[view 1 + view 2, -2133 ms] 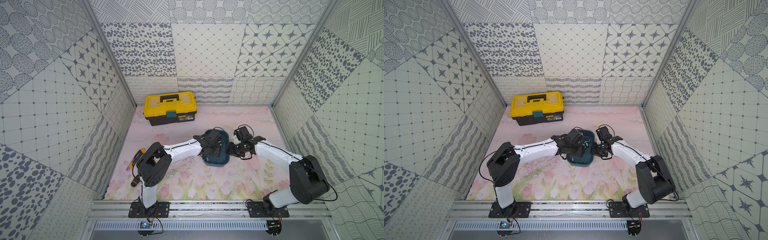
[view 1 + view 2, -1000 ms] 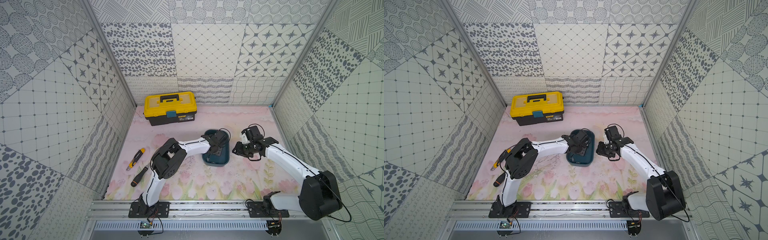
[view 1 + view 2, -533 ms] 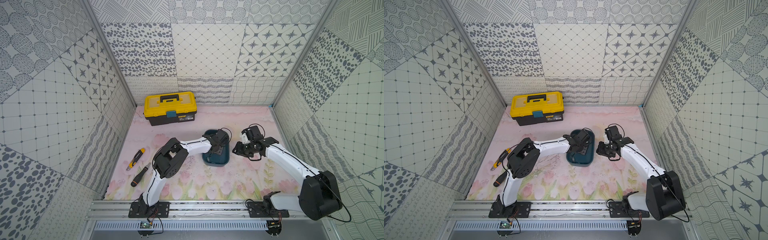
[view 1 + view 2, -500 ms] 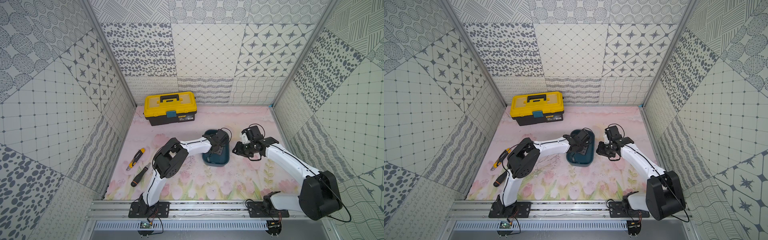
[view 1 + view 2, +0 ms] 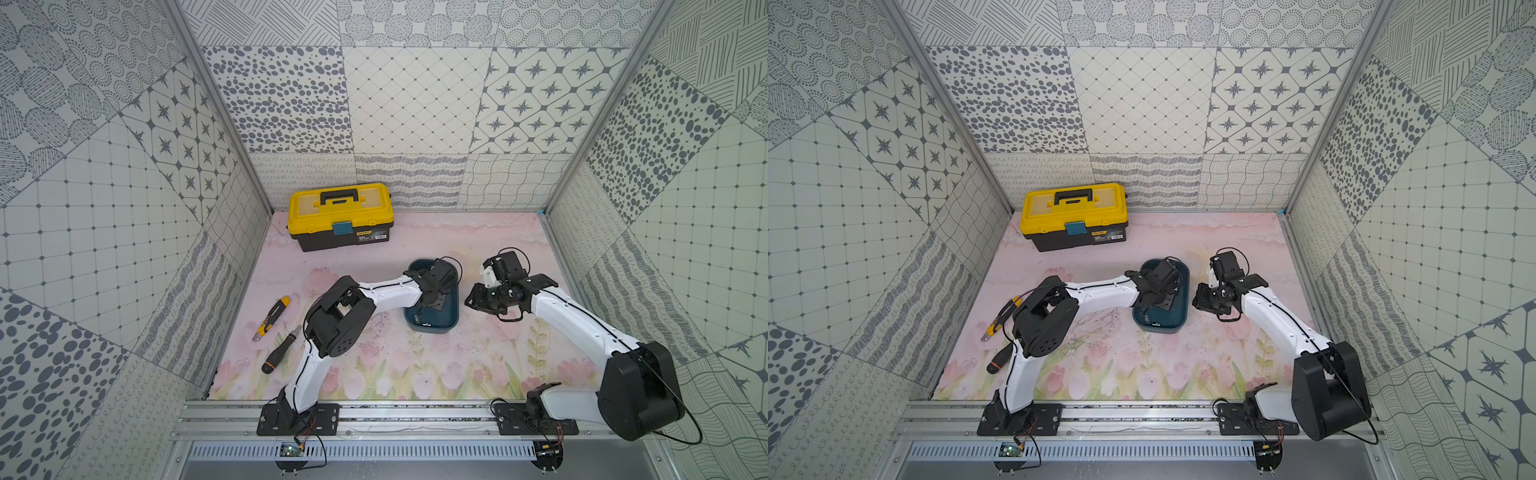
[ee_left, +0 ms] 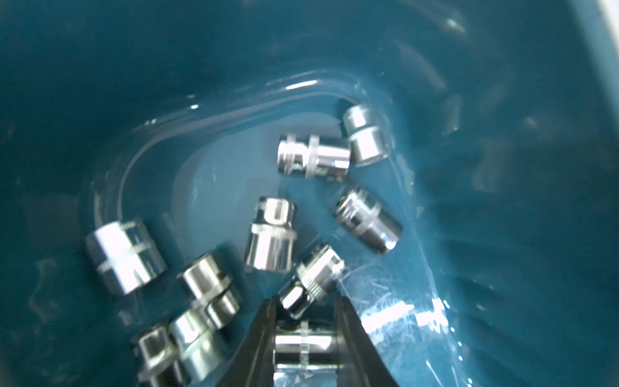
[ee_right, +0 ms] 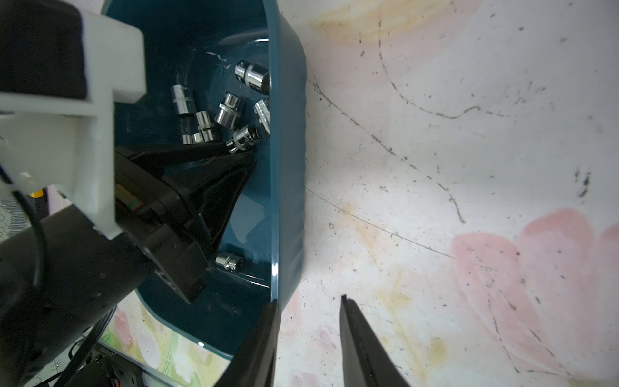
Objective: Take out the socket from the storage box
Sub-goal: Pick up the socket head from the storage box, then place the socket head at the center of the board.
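Note:
The storage box [image 5: 432, 328] [image 5: 1158, 328] is a dark teal tub in the middle of the flowered mat. Several chrome sockets lie loose on its floor [image 6: 214, 187]. My left gripper [image 6: 304, 298] [image 5: 427, 308] reaches down into it. One socket [image 6: 303, 345] lies crosswise between its fingers and fills the gap from pad to pad. A second socket [image 6: 313, 278] rests against the fingertips. My right gripper [image 7: 308, 300] [image 5: 471, 297] is open and empty over the mat, just outside the tub's wall [image 7: 289, 167].
A yellow-lidded black toolbox [image 5: 340, 216] stands at the back left. A yellow utility knife [image 5: 272, 318] and a black screwdriver [image 5: 280, 349] lie on the mat by the left wall. Patterned walls close in three sides.
The left gripper's jaws have narrowed onto the crosswise socket inside the tub. Earlier the right gripper backed away from the tub; over the last second it has stayed put.

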`<control>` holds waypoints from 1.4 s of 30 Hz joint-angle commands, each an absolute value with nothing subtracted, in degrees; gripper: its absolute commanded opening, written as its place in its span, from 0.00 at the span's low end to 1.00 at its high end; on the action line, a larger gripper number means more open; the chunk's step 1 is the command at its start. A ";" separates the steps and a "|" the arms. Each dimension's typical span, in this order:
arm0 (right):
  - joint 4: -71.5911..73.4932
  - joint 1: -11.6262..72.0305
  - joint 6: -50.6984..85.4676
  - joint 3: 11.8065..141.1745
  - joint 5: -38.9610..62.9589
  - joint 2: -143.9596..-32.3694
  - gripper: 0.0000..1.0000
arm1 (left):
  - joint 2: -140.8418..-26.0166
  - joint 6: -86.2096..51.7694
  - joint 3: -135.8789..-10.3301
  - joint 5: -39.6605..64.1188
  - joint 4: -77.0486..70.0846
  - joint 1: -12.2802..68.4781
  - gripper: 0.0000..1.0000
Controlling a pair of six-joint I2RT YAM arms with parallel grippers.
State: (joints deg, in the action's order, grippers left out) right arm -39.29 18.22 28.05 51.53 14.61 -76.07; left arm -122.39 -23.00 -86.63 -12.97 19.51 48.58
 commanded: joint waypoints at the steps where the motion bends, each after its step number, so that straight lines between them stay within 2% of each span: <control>1: -39.02 17.92 27.26 52.00 15.25 -73.70 0.36 | -118.88 -24.45 -85.55 -11.02 20.87 48.71 0.26; 15: -39.44 17.93 23.00 56.45 18.54 -70.93 0.35 | -105.61 -25.38 -85.89 -12.14 29.88 47.54 0.23; 24: -40.21 18.28 22.58 58.51 19.25 -69.79 0.35 | -99.94 -27.32 -83.95 -16.76 35.05 40.73 0.21; 33: -40.17 20.67 23.20 59.80 17.80 -71.16 0.35 | -102.86 -30.96 -76.92 -17.83 32.58 33.18 0.21; 42: -38.86 25.48 23.93 61.50 14.79 -74.59 0.35 | -107.84 -33.66 -72.58 -17.85 28.63 30.42 0.21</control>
State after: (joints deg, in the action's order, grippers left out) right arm -40.60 24.25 23.59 59.79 16.60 -73.28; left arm -106.37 -30.59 -74.24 -16.45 30.81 31.64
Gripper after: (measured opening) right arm 0.355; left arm 0.295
